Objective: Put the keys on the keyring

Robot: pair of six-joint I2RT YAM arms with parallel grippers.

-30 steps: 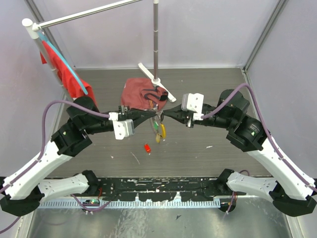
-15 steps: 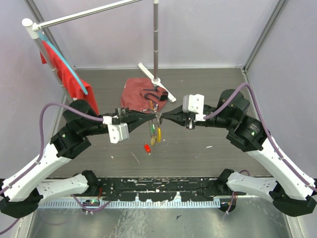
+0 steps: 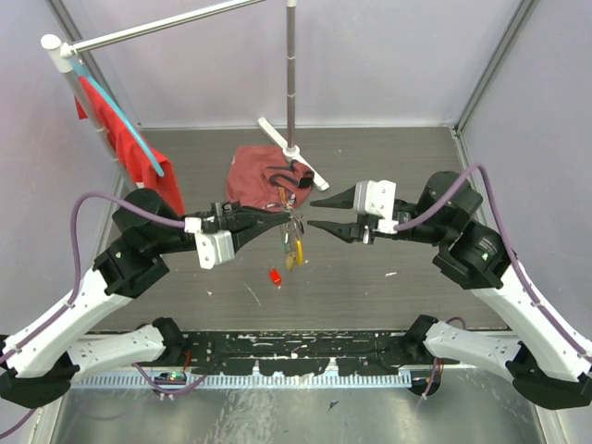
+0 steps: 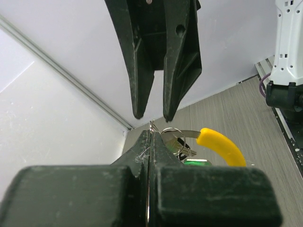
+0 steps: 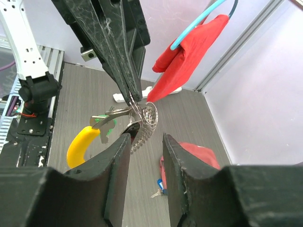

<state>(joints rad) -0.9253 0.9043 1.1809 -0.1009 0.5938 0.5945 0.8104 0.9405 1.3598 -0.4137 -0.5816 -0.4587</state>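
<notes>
Right gripper [image 3: 314, 214] backing off rightward, fingers spreading apart; left gripper [image 3: 287, 215] pinching keyring [image 3: 295, 225] above table centre, keys [image 3: 299, 250] dangling beneath (yellow and green tags).

Surface: dark grey, wood-grained table [image 3: 407, 166] filling the middle of the top view, bounded at the bottom by a black strip [image 3: 305, 344] heavily scuffed with white.

Items resting on it:
- Pole stand [image 3: 292, 153], upper centre, on a white crossed foot, pole upright.
- Dark red pouch [image 3: 252, 178] with a black strap, just left of that foot, close to it.
- Small red-headed key [image 3: 275, 276], centre, well apart from the pouch.
- White fleck [image 3: 391, 274], right of centre.
</notes>
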